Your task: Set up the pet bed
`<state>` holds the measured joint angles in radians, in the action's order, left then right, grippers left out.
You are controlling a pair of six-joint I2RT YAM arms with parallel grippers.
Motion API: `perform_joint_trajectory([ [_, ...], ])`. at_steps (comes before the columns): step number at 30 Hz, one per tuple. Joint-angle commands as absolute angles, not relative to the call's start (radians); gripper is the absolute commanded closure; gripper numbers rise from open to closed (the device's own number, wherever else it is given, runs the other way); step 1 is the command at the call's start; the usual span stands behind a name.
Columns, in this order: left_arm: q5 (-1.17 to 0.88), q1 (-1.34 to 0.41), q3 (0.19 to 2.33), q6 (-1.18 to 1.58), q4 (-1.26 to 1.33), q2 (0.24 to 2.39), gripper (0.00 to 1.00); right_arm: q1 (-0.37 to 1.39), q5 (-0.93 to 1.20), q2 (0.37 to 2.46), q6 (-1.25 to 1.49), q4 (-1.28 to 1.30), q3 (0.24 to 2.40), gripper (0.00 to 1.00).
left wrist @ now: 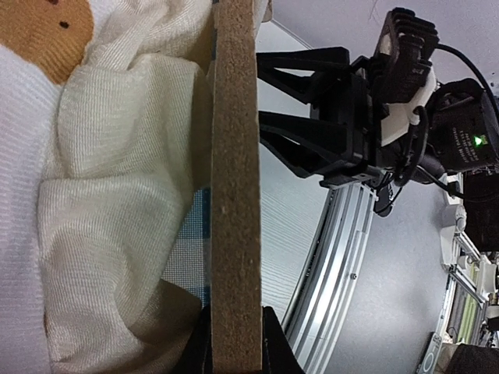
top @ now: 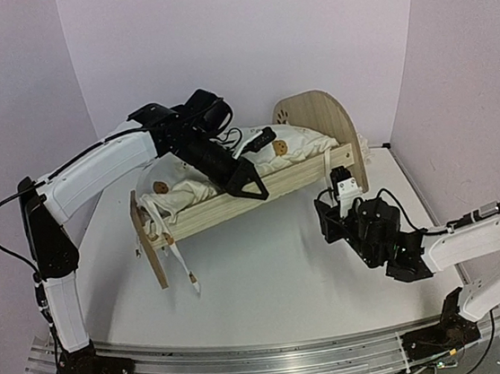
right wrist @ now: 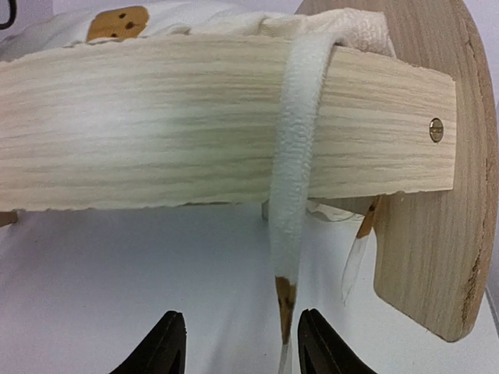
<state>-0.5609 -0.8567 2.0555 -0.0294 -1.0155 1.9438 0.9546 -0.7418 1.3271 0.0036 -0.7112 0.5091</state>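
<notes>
Top external: the pet bed (top: 294, 177) hangs above the table, directly ahead of both grippers.
Left gripper (left wrist: 238, 351): pinched narrow on the near side rail (left wrist: 234, 156), one finger on each face of the board.
Inside of that grip: the cream cushion (left wrist: 117, 195) lies bunched against the rail, with a strip of the blue-and-white striped base (left wrist: 191, 241) showing.
Right gripper (right wrist: 238, 347): fingers apart, holding nothing, well above the table (right wrist: 117, 273) just in front of the rail.
Fabric strap (right wrist: 292, 171): draped over the rail, its tip dangling between those fingers.
Markings: brown bear face (right wrist: 117, 22) on the cushion; paw-print cutout (top: 288, 110) in the headboard (top: 324, 120).
</notes>
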Motion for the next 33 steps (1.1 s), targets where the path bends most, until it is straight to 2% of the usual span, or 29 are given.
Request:
perform_joint_trajectory([
  [1,-0.728,-0.87,2.243,-0.058,-0.827,1.792,1.0,0.956,-0.953,1.415,-0.156,-0.951,0.566,0.5],
  [8,-0.791,-0.87,2.299,-0.044,-0.869,1.783,1.0,0.944,-1.094,1.549,-0.314,-1.137,0.572,0.41],
  [13,-0.817,-0.869,2.27,-0.064,-0.881,1.758,1.0,0.939,-1.154,1.609,-0.536,-1.29,0.628,0.39],
  [19,-0.864,-0.866,2.289,-0.081,-0.897,1.744,1.0,0.905,-1.197,1.639,-0.678,-1.383,0.635,0.39],
  [26,-0.943,-0.859,2.295,-0.086,-0.898,1.729,1.0,0.843,-1.148,1.639,-0.751,-1.391,0.623,0.4],
  [30,-0.995,-0.851,2.302,-0.067,-0.878,1.728,1.0,0.822,-1.119,1.651,-0.76,-1.394,0.63,0.51],
  [33,-1.002,-0.848,2.304,-0.063,-0.874,1.731,1.0,0.801,-1.101,1.653,-0.712,-1.397,0.615,0.73],
])
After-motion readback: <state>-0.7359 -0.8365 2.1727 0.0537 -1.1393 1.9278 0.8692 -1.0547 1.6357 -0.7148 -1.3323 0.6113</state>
